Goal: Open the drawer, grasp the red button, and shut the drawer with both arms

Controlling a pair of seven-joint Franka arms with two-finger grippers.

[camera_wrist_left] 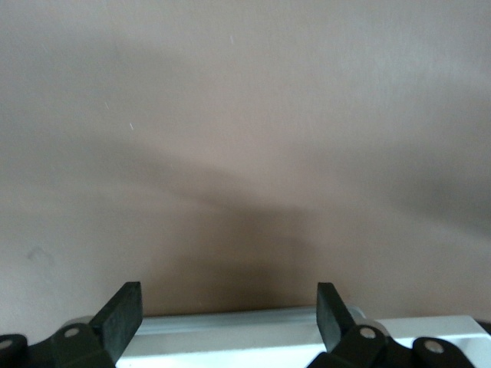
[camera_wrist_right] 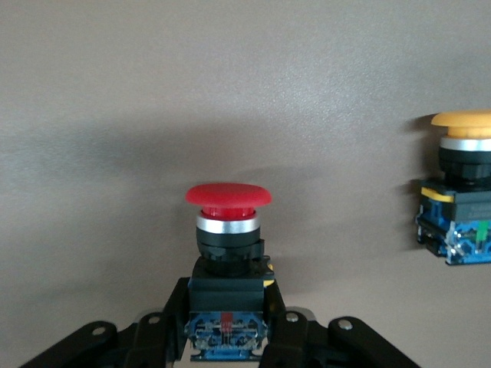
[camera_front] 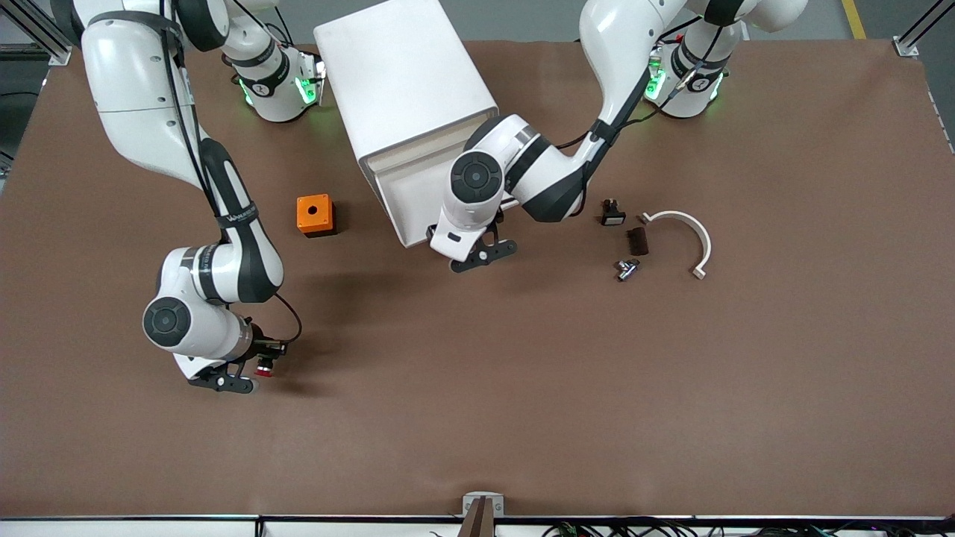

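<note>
**Red button held, drawer being pressed**

The right gripper [camera_wrist_right: 227, 337] is gripping one red button [camera_wrist_right: 228, 230] low over the counter [camera_front: 522, 388], beside one orange-capped button [camera_wrist_right: 460, 192]. The left gripper [camera_wrist_left: 229, 322], fingers spread, is sitting at the drawer [camera_front: 403, 194] front.

A brown worktop [camera_front: 522, 418] filled the scene, with grey floor [camera_front: 888, 19] at its edges under even light.

An orange cube with a round hole [camera_front: 315, 215] sits on the brown table [camera_front: 522, 388]; a curved white plastic bracket [camera_front: 687, 237] lies toward the left arm's end.
</note>
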